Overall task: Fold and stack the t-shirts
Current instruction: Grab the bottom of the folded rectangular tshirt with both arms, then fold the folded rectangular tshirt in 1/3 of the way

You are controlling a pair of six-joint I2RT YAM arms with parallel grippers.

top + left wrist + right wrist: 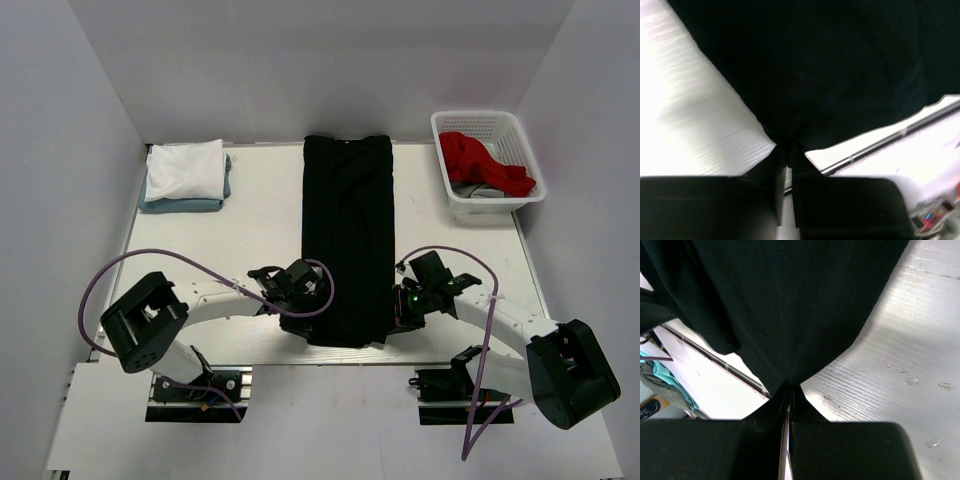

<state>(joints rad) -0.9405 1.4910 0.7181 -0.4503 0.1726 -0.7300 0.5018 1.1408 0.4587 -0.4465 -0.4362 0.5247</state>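
Now: right pincer (789,387) pressed together, pinching black t-shirt (347,230) at its near-right corner. Left pincer (786,152) at near-left corner, gripping. Near hem close to counter (260,220) front edge, with open counter on both sides.

White desk (260,220) in front of me. Down the middle lies the black t-shirt (348,230), flat, folded into a long narrow strip from the far edge almost to my near edge. Far left corner: a folded light blue-grey t-shirt (180,205) on the desk, with a folded white t-shirt (185,168) on top. Far right corner: a white mesh basket (497,208) stands on the desk.
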